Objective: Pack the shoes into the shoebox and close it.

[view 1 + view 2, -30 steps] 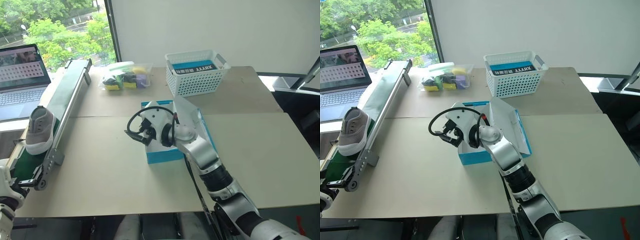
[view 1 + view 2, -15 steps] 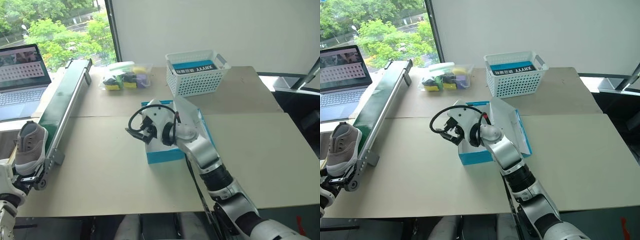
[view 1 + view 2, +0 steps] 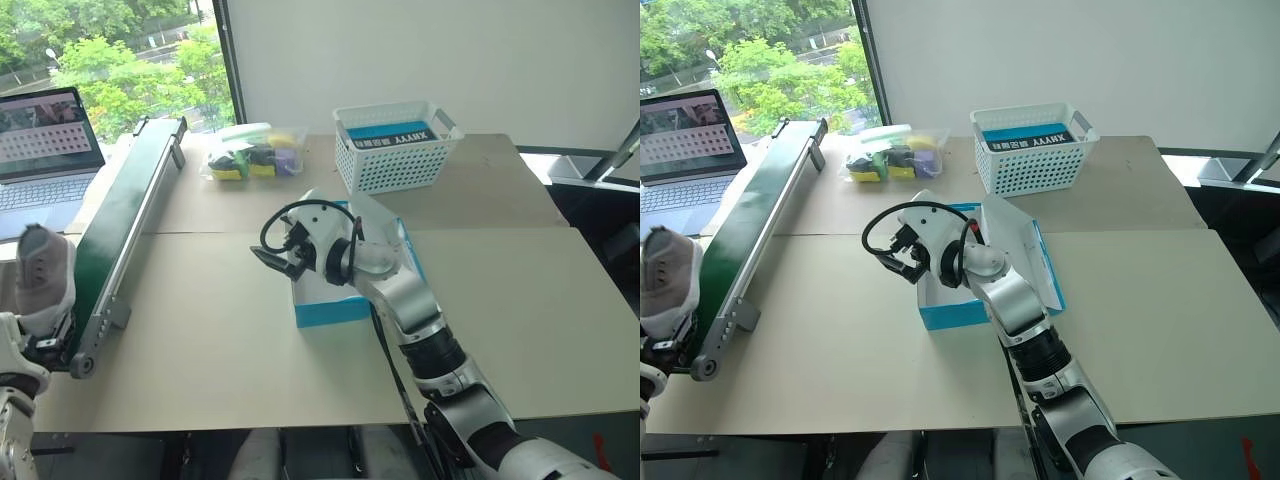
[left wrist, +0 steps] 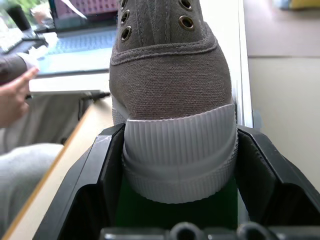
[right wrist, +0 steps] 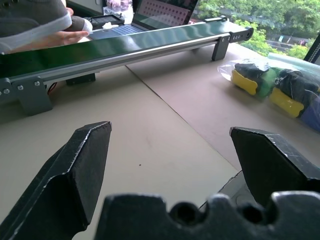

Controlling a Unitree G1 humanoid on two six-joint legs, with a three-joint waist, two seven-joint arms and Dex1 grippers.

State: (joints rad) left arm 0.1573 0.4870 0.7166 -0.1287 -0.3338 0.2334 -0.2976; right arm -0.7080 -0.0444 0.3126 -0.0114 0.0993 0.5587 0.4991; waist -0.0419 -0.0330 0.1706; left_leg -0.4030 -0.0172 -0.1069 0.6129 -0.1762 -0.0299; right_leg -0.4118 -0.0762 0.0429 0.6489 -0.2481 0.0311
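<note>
Grey shoe (image 4: 172, 90) at near end of green conveyor (image 3: 120, 215), toe clamped between left gripper (image 4: 175, 170) fingers. Blue shoebox (image 3: 330, 310) mid-table, lid up. Right gripper (image 5: 175, 165) spread wide above box's edge, holding nothing. White basket (image 3: 395, 150) behind.
</note>
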